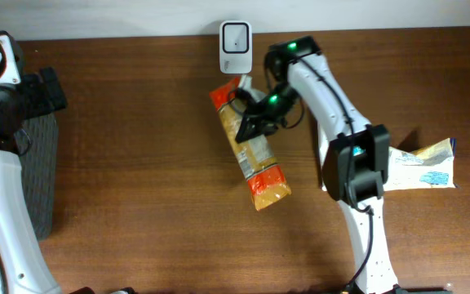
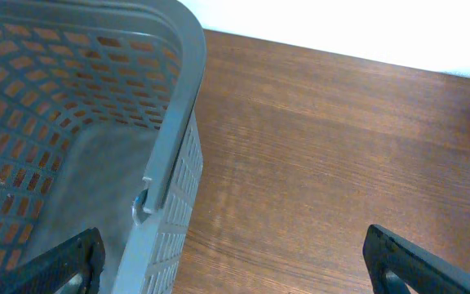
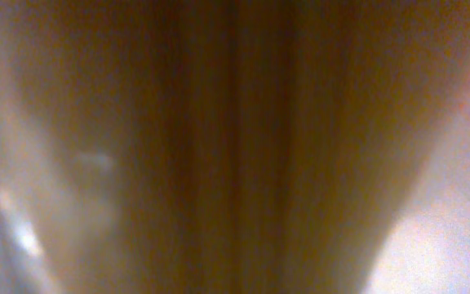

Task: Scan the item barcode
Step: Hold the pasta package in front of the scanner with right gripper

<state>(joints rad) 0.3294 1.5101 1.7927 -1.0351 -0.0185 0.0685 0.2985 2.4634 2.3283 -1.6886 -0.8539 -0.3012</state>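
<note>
Orange at both ends and yellow through the middle, the packet (image 1: 261,167) is hanging slantwise above the table (image 1: 137,163), its upper end pointing at the white scanner (image 1: 235,37) just beyond it. It is looking like a light, crinkly film bag of long dry pasta: stiff along its length, slippery on the skin, and brittle inside. A hold across the middle is likely suiting it better than a pinch at a floppy sealed end. The right gripper (image 1: 255,122) is gripping it across the upper half, and its wrist view is showing only yellow blur. The left gripper (image 2: 235,265) is hanging wide open beside the grey basket (image 2: 178,98), holding nothing.
</note>
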